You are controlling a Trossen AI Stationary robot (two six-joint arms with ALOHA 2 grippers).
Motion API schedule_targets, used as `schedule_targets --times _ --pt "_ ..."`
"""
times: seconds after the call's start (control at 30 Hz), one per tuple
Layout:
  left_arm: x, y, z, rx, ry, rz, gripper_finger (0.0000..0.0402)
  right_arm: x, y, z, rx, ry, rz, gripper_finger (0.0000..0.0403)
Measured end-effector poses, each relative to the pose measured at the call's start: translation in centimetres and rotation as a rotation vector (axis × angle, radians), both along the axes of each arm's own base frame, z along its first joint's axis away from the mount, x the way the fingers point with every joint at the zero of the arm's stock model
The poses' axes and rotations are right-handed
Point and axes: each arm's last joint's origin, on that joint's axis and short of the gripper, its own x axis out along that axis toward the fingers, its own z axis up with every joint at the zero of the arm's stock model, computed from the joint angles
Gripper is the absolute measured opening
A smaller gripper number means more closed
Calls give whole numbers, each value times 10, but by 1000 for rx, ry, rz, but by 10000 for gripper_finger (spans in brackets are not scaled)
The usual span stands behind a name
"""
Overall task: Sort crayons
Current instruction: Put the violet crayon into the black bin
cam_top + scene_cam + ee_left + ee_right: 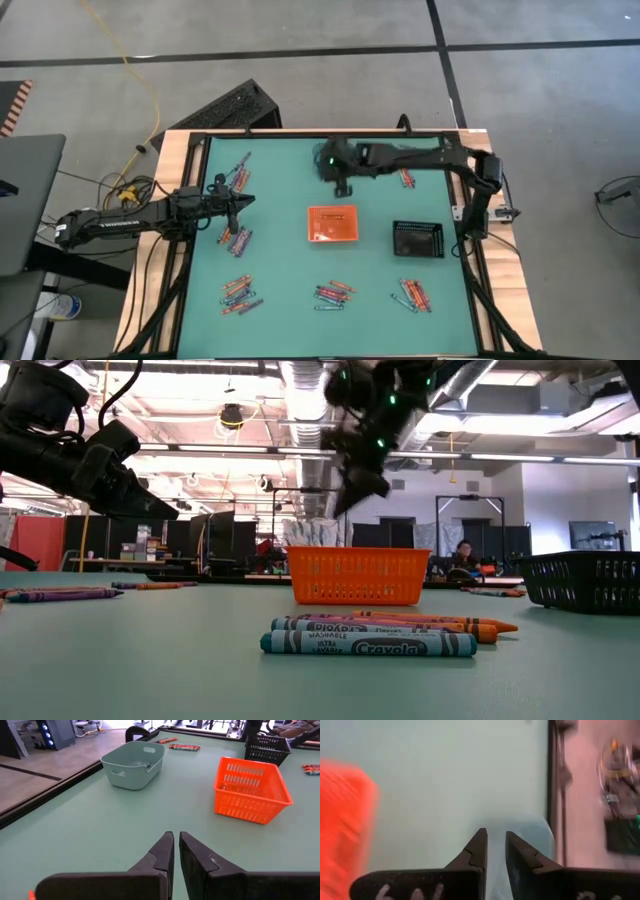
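Low view: paper-wrapped cylindrical crayons before slotted orange basket.

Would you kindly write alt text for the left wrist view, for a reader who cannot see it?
The left gripper hangs over bare green table, its two dark fingers nearly touching and holding nothing. Beyond it stand an orange basket and a pale teal bin, with a black basket and a few crayons farther off.

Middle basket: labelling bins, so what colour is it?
Orange basket, clearest in the low view.
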Motion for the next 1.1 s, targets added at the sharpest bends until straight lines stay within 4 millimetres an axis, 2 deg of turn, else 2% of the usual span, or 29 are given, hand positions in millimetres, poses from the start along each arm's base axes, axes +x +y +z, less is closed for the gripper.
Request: schedule_targets --times 0.13,0.3,0.4,0.57,0.67,0.77,0.93,1.0,1.1 --pt "0 0 0 0 0 0 17 24 55 5 77 -212 68 62" --pt "0 0 0 0 0 0 17 48 126 9 345 -495 235 62" --pt "0 0 0 0 -2 -4 17 64 169 -3 476 -649 373 62" --pt "0 0 0 -2 4 -4 17 82 226 -46 542 -858 528 62" --pt "0 0 -1 -2 6 -4 17 94 243 -64 564 -868 551 62" --pt "0 0 -1 -3 8 -4 17 114 248 -73 621 -836 532 62" --pt "0 0 -1 -3 8 -3 17 150 252 -96 690 -667 564 62" --pt "0 0 -1 -3 8 -4 17 159 252 -96 726 -599 597 62" --pt "0 0 -1 -3 9 -4 17 169 250 -79 740 -581 655 62"
